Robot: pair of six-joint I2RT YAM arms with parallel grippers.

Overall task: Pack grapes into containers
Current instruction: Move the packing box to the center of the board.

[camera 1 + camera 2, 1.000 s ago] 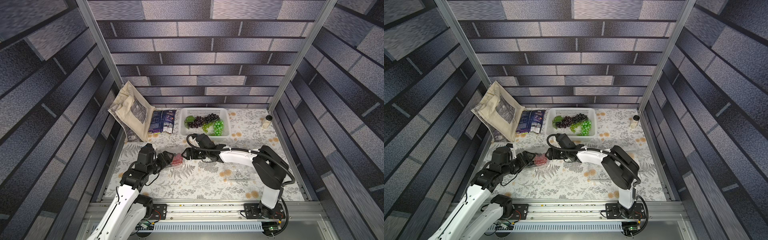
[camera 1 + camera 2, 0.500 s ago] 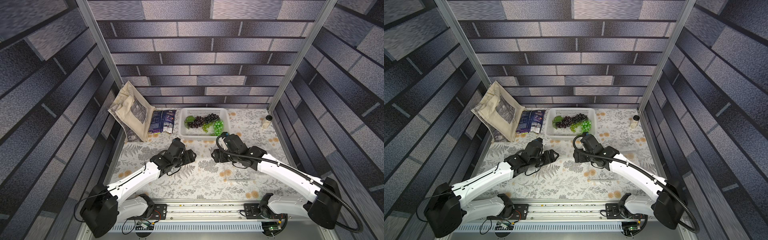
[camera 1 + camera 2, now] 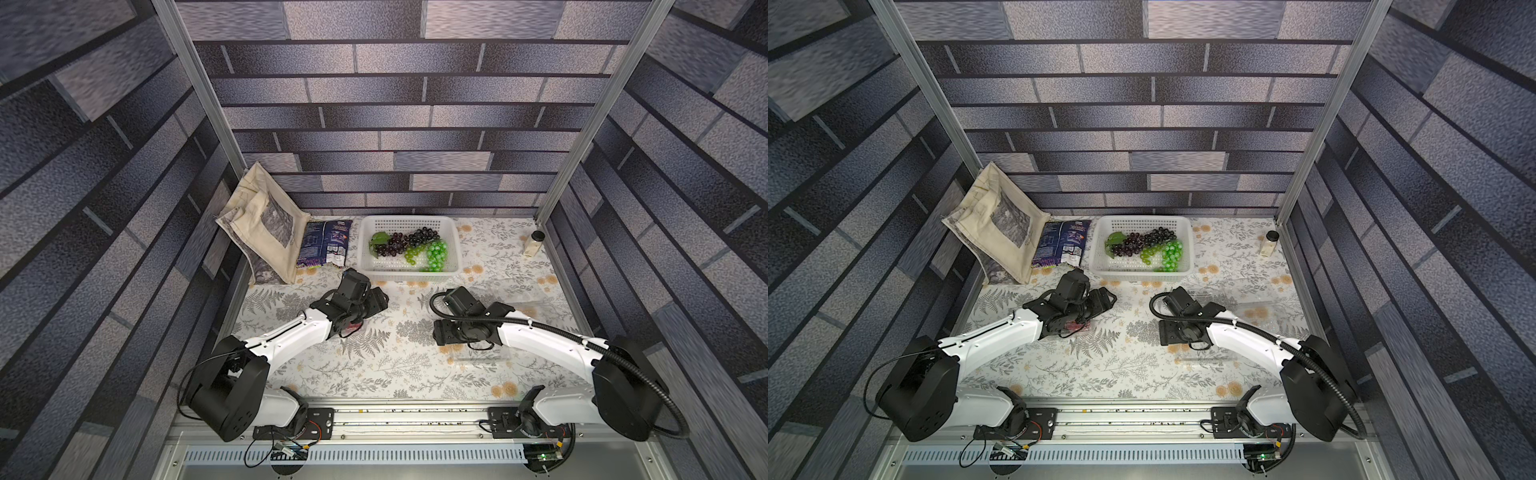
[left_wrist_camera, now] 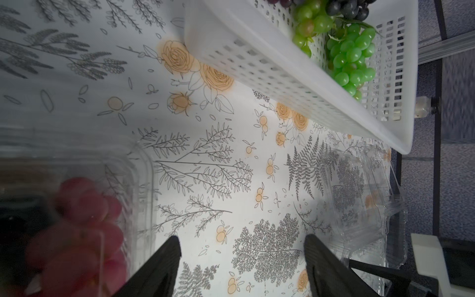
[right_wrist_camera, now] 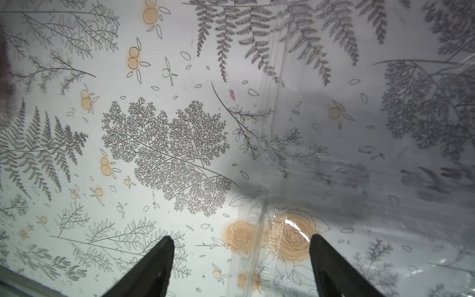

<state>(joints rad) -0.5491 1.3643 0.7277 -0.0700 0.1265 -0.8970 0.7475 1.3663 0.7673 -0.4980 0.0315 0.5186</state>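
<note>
White basket point(image 3: 409, 272); green grapes point(image 3: 436, 254); dark purple grapes point(image 3: 399, 243); red grapes point(image 4: 82, 218); tablecloth point(image 3: 395, 365): grey ferns, orange roses.

Both top views hang high overhead, looking steeply down on the same whole table point(image 3: 395, 374). The wrist cameras sit close behind the left fingers point(image 4: 159, 270) and right fingers point(image 5: 154, 267), low over it. Beyond the left fingers shows the basket point(image 4: 257, 64), also caught in both top views.

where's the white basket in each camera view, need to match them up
In a top view: white basket at the back of the table, near the wall.
In a top view: same spot, a little further left in the picture.
Left wrist: large, ahead of the open left gripper, its wall slanting across.
Right wrist: not in it.
Shared landmark: the bright green grapes inside it.
</note>
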